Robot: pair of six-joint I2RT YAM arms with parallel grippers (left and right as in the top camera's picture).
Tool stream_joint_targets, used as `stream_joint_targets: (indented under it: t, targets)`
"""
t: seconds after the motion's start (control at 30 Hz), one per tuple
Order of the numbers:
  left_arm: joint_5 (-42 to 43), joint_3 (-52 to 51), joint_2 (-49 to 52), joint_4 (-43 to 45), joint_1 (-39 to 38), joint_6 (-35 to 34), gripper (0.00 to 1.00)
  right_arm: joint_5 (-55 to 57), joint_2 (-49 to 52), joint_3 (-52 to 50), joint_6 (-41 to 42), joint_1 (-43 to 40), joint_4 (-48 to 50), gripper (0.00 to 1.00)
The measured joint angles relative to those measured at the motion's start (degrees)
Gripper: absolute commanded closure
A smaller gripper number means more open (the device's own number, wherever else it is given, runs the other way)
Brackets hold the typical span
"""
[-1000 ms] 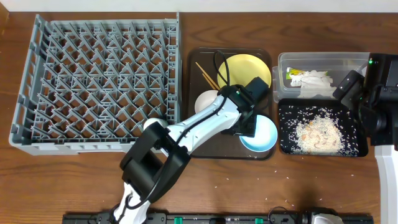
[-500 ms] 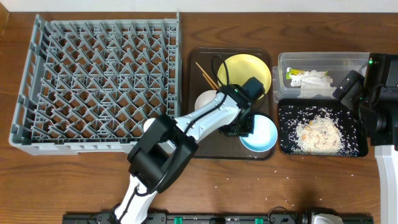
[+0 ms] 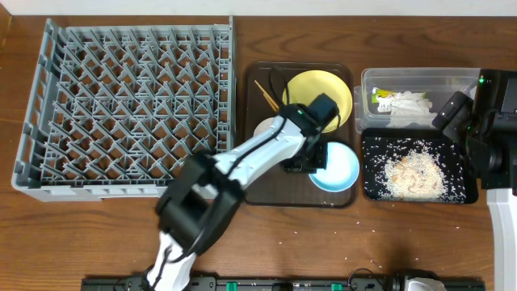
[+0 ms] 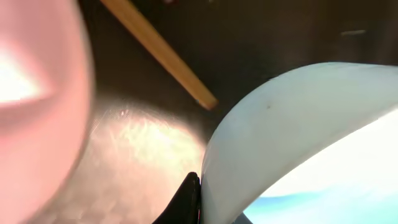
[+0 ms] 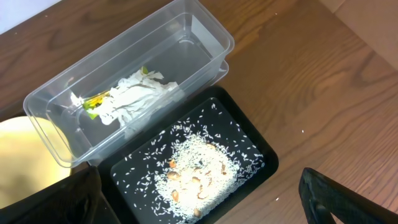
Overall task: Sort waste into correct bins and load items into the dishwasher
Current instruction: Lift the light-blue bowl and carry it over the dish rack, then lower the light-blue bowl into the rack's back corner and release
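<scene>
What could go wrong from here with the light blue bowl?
1. The left gripper meets the round light blue bowl only at its thin rim, so it might slip or tip on lifting.
2. The thin wooden chopsticks lie close by; swinging toward the grey plastic dish rack could knock them.

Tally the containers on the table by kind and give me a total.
Dish rack: 1
Clear tub: 1
Trays: 2 (dark brown tray, black tray)
Total: 4
</scene>
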Motion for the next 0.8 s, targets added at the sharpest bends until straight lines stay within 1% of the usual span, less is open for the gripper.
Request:
stream_joint_targets:
  t: [0.1,0.2,0.3,0.37,0.47,0.6,0.67,0.8]
  targets:
    - [-0.68,0.0,-6.62,-0.13,0.55,1.44,0.93,0.0,0.0,0.0,0.0,0.0,0.0,0.01]
    - [-4.28,0.0,-14.32,-1.03,1.53,2.84,0.93,0.0,0.0,0.0,0.0,0.0,-0.02,0.01]
    - [-11.06,0.02,-20.87,-2.49,3.69,4.22,0.93,0.0,0.0,0.0,0.0,0.0,0.0,0.01]
    - [-17.22,0.02,-24.0,-3.37,6.43,5.92,0.92,0.0,0.0,0.0,0.0,0.0,0.0,0.01]
    - [-26.25,0.02,-25.79,-2.73,11.04,8.83,0.93,-0.02,0.0,0.0,0.0,0.0,0.0,0.01]
    - [-39.36,0.02,-25.38,0.81,16.33,13.27,0.92,-0.02,0.0,0.0,0.0,0.0,-0.02,0.01]
    - [-45.05,0.02,-24.83,3.56,17.99,15.91,0.93,-0.02,0.0,0.0,-0.02,0.0,0.0,0.01]
    - [-57.72,0.02,-22.05,11.91,20.04,20.61,0.93,0.0,0.0,0.0,-0.02,0.0,-0.02,0.01]
